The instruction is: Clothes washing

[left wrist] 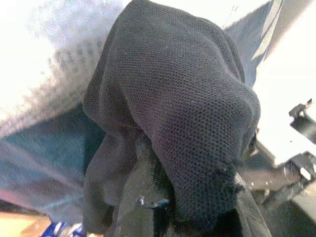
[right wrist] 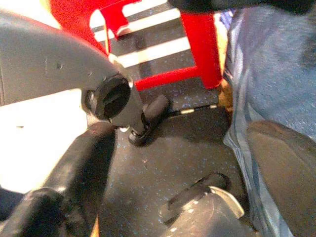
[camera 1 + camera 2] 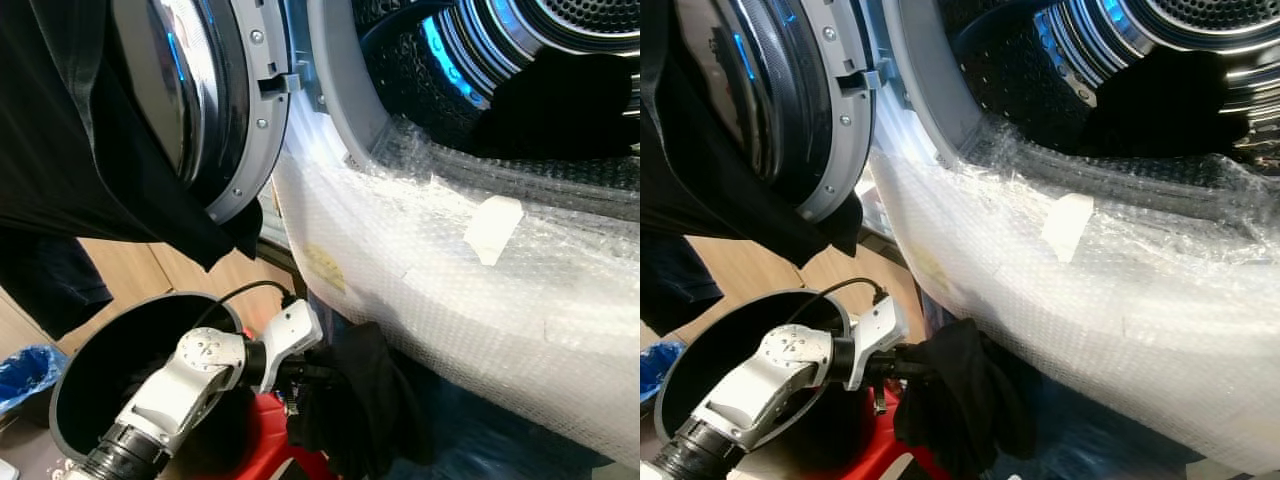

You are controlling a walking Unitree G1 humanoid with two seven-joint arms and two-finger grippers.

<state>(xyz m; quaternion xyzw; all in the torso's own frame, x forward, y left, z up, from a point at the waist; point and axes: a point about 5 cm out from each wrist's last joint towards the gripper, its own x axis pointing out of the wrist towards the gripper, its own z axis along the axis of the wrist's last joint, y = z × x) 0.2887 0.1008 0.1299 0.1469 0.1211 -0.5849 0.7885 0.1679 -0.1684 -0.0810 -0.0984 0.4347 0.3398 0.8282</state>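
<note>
Currently left gripper [image 3: 908, 368] is clamped on a black garment [image 3: 960, 405], which hangs low, just in front of the bubble-wrapped washer front [image 3: 450, 300]. A black bucket [image 3: 95, 365] sits to the left, under the arm. Washer door [image 3: 215, 100] is open, with dark cloth [image 3: 70, 150] draped over it. White tape patch [image 3: 492, 228] is blank; no readable text or branding. Right gripper [image 2: 143, 222] near the floor, finger state unclear.

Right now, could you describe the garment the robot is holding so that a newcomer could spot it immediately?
Start at the washing machine, whose front is wrapped in bubble wrap. Below its open door, the left gripper holds a black mesh garment that hangs bunched beside the round black basket. Unlike the black cloth draped over the door, it sits low, gripped.
</note>
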